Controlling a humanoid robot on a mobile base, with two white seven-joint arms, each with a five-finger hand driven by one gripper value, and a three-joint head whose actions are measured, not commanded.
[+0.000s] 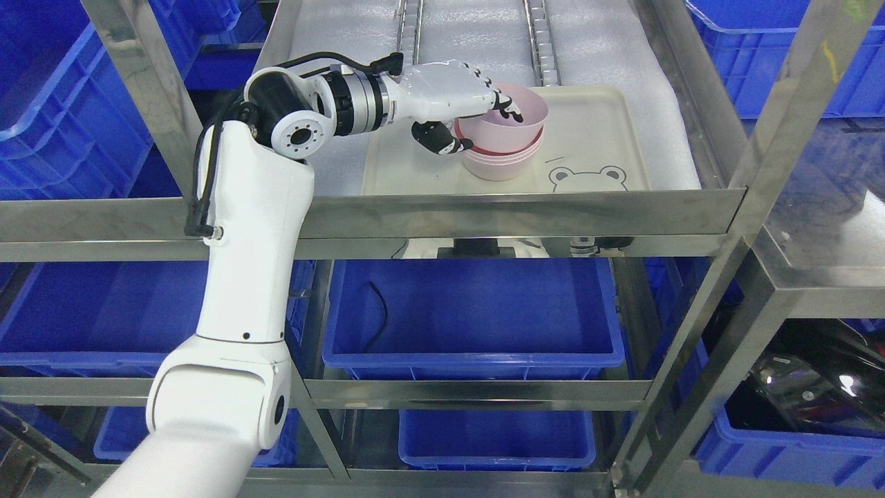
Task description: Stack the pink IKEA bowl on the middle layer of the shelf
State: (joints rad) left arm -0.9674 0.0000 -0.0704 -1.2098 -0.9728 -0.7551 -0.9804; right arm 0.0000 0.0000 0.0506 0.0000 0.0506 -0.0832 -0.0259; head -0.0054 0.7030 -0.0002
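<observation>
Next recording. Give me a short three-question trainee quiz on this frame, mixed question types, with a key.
1. True or false: the left hand grips the rim of the top pink bowl.
2. The bowl stack sits on: A) a blue crate, B) a cream tray, C) bare steel.
3. Fill in: the tray's near edge carries a drawing of a ____.

Key: 1 true; 2 B; 3 bear. The right hand is out of view.
</observation>
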